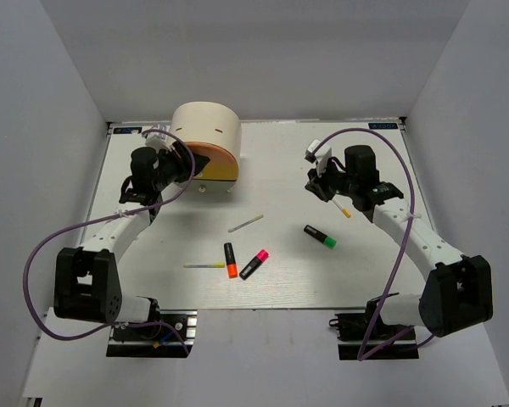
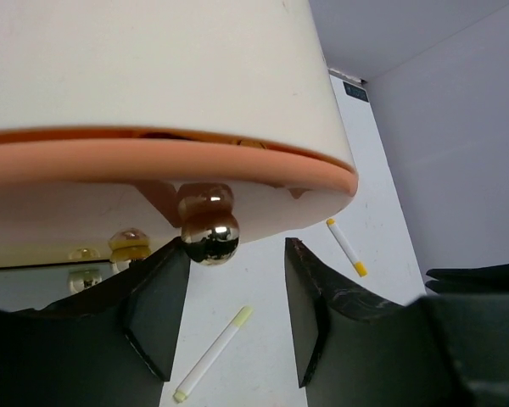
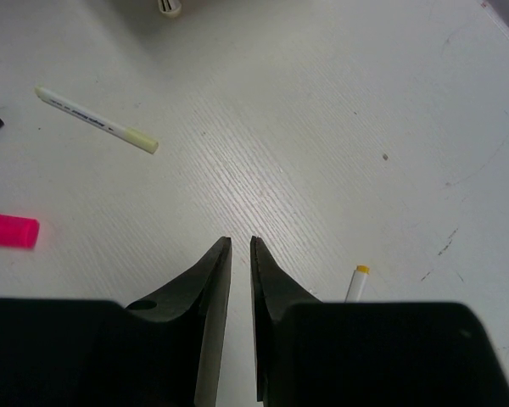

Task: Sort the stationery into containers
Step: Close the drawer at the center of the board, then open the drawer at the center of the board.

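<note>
Left end effector (image 2: 236,309) open below drawer knob (image 2: 209,235), arm reaching forward

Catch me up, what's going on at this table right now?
The left gripper sits open at the cream half-cylinder cabinet, jaws either side of the round metallic knob of its orange drawer, not yet closed on it. The right gripper, nearly shut, hovers over bare table with nothing visible between its jaws. Highlighter markers and thin pens still lie loose on the white table, including the pink-capped marker.
</note>
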`<action>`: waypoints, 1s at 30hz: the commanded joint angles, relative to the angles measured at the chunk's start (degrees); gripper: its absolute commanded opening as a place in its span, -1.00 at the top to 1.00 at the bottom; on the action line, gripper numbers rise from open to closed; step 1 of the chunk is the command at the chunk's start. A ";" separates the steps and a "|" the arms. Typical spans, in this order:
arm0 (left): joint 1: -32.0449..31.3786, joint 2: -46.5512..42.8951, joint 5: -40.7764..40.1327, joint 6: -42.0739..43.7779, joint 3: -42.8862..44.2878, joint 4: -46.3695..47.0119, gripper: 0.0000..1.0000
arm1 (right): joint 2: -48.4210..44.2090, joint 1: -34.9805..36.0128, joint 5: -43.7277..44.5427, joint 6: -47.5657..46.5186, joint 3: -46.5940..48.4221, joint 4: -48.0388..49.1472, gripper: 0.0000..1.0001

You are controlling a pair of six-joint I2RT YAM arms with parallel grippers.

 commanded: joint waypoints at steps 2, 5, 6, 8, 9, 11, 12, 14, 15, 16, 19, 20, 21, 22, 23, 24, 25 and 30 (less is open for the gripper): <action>-0.12 0.67 0.32 -0.01 3.69 -0.30 -0.17 | 0.19 -0.19 -1.23 -0.08 0.35 0.81 0.57; -0.12 2.07 -0.20 -0.01 4.40 -0.84 -0.20 | -0.25 -0.28 -1.06 -0.08 0.26 0.99 0.57; -0.12 2.07 -0.81 -0.01 4.40 -0.84 -0.20 | -0.34 -0.37 -0.97 0.10 0.00 1.07 0.57; -0.12 2.07 -0.82 -0.54 4.40 -0.84 -0.20 | -0.60 -0.46 -0.88 -0.08 -0.17 1.07 0.57; -0.12 2.07 -0.82 -0.54 4.40 -0.84 -0.20 | -0.69 -0.46 -0.88 -0.08 -0.52 1.08 0.57; -0.12 2.07 -0.82 -0.54 4.40 -0.31 -0.20 | -0.87 -0.63 -0.88 -0.08 -0.70 0.90 0.57; -0.12 2.07 -0.12 -0.54 4.40 -0.31 -0.20 | -0.87 -0.54 -0.88 -0.08 -0.70 1.07 0.57; -0.64 2.07 1.19 -0.54 3.69 0.91 -0.20 | -0.87 -0.46 -0.97 -0.08 -0.70 0.90 0.57; -0.64 1.20 1.72 -0.54 2.91 1.44 -0.20 | -0.87 -0.46 -0.97 -0.08 -0.70 1.25 0.57; -0.64 0.59 1.73 -0.54 1.51 1.45 -0.20 | -0.78 -0.46 -1.05 0.01 -0.53 0.90 0.57; -0.64 -2.22 2.96 -0.54 -1.83 2.68 -0.15 | -0.61 -0.63 -1.23 -0.08 -0.53 0.90 0.57; -0.64 -2.84 2.96 -0.01 -2.45 2.68 -0.15 | -0.60 -0.63 -1.23 0.01 -0.70 0.99 0.57; -0.64 -3.37 2.96 1.04 -2.46 1.55 -0.12 | -0.69 -0.63 -1.49 0.01 -0.70 0.99 0.55; -0.64 -3.38 2.44 1.74 -3.15 -0.46 -0.10 | -0.52 -0.46 -1.41 -0.08 -0.88 0.90 0.55; -0.64 -4.25 1.74 2.45 -3.68 -1.62 -0.10 | -0.43 -0.54 -1.49 -0.08 -0.97 0.90 0.55; -0.64 -4.78 1.73 4.02 -3.69 -2.85 -0.10 | -0.43 -0.46 -1.67 0.01 -1.05 0.90 0.55; -0.64 -5.74 0.86 4.73 -3.69 -5.03 -0.07 | -0.43 -0.72 -1.58 0.01 -1.14 0.81 0.52; -0.64 -6.45 -2.67 7.90 -4.22 -8.48 -0.13 | -0.34 -0.46 -1.58 -0.08 -1.41 0.99 0.52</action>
